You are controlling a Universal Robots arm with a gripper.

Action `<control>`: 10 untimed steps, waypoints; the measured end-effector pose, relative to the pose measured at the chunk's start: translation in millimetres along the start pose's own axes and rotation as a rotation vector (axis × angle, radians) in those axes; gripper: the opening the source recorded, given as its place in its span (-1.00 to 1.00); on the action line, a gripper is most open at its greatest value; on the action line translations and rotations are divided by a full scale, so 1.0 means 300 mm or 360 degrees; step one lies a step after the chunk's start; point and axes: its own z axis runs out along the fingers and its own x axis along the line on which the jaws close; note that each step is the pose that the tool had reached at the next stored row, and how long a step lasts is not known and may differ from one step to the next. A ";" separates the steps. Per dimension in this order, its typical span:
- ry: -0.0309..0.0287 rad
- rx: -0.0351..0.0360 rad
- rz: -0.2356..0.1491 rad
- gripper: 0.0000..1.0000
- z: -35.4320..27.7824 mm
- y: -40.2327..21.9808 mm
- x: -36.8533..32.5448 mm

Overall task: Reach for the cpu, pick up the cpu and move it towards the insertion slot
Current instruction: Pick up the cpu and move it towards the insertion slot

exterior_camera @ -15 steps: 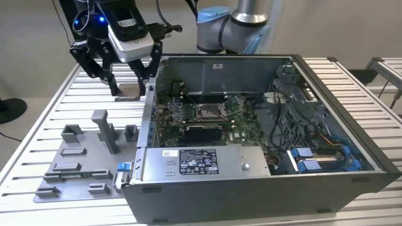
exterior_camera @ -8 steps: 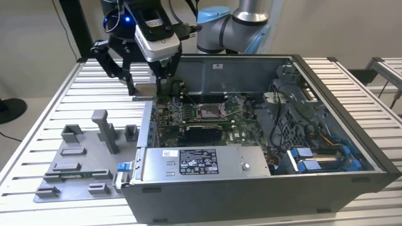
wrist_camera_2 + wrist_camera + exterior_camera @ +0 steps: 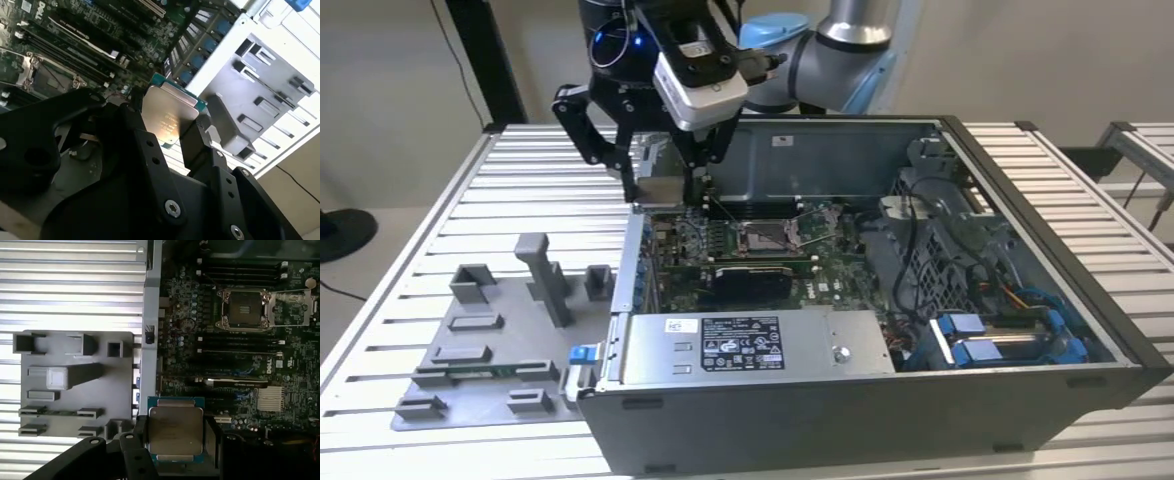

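Gripping the cpu (image 3: pixel 175 429) between its black fingers (image 3: pixel 139 440), the gripper (image 3: pixel 662 188) hangs at the rim of the open computer case (image 3: pixel 1014 400), on the exterior view's left; the jaws are closed on the chip's two opposite edges, silvery top plain to see in both wrist views, green border peeking out around it (image 3: pixel 170 117); chip off the surface, carried level in the first wrist view. Over on the green board sits the insertion slot (image 3: pixel 246 308), metal frame around a dull square centre, well apart from the chip; in the exterior view it lies near the middle of the case (image 3: pixel 761 236). Outside the case, on the ribbed table (image 3: pixel 414 250), rests the grey fixture tray (image 3: pixel 480 350) with its blocks and pockets; the robot arm (image 3: pixel 847 50) rises behind the case.
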 end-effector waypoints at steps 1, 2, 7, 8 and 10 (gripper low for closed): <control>0.00000 0.0000 0.0000 -1.00 0.000 0.000 -0.009; -0.00001 0.0000 0.0000 -1.00 0.000 0.000 -0.022; -0.00001 0.0000 0.0000 -1.00 0.001 -0.001 -0.069; -0.00002 0.0000 0.0000 -1.00 0.001 -0.001 -0.078; 0.00000 0.0000 0.0000 -1.00 0.001 -0.001 -0.096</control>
